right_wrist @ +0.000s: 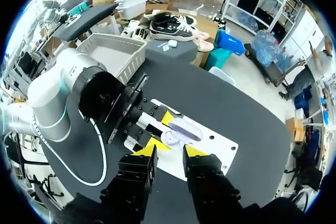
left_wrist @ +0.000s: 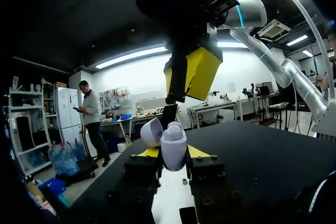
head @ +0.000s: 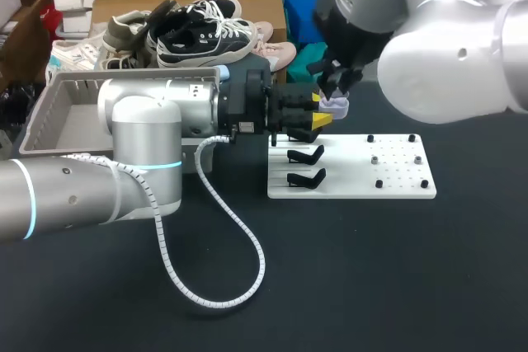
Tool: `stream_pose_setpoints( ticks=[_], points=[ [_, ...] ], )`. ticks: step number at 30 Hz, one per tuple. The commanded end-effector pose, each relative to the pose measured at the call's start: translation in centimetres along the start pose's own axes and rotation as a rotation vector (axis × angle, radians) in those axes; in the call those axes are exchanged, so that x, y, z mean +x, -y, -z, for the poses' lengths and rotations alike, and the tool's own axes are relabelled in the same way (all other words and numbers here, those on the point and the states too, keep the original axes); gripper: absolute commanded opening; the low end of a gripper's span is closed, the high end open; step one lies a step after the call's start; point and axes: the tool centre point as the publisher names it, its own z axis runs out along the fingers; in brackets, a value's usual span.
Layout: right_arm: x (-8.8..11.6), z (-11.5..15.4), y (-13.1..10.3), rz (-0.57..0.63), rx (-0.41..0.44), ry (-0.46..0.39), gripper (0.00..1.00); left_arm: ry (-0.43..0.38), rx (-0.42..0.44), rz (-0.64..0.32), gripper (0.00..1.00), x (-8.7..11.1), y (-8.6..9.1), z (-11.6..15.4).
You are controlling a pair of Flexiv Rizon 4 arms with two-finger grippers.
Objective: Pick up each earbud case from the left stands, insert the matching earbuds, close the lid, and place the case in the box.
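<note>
Earbud case (left_wrist: 173, 150), lid open, contents unclear, clamped in left gripper (head: 322, 113) over the white stand board (head: 396, 183), grey basket (head: 40, 117) nearby. Right gripper (right_wrist: 172, 149) hangs just above the case, fingers slightly apart, gripping nothing.

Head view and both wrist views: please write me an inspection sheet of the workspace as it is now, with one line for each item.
Surface: dark table carrying a white board.
Job's things: open earbud case held above the board; three empty black stands on the board; grey box at the table's left rear, nothing seen inside.
Clutter: shoes, a cardboard box, and blue and teal things at the table's rear edge.
Grippers: left gripper shut on the earbud case; right gripper mostly closed, directly above the earbud case.
Cables: white coiled cable from the left arm loops over the table.
Surroundings: nothing seen reaching over the table.
</note>
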Motion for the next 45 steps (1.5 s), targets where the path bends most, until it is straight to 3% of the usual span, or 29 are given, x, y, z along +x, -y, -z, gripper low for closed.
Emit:
stream_pose_setpoints(
  ticks=[1,21,31,45],
  points=[
    [2.2,1.3,0.4,-0.005,-0.009,0.069,0.29,0.001,-0.001,-0.001,0.0,0.0,0.0,0.0],
    [7.2,3.2,0.0,-0.06,-0.047,0.154,0.3,0.001,-0.001,-0.001,0.0,0.0,0.0,0.0],
    [8.5,4.0,0.8,-0.043,-0.078,0.252,0.28,0.001,-0.001,-0.001,0.0,0.0,0.0,0.0],
    [9.7,3.8,2.9,-0.012,-0.121,0.28,0.29,0.001,-0.001,-0.001,0.0,0.0,0.0,0.0]
  ],
)
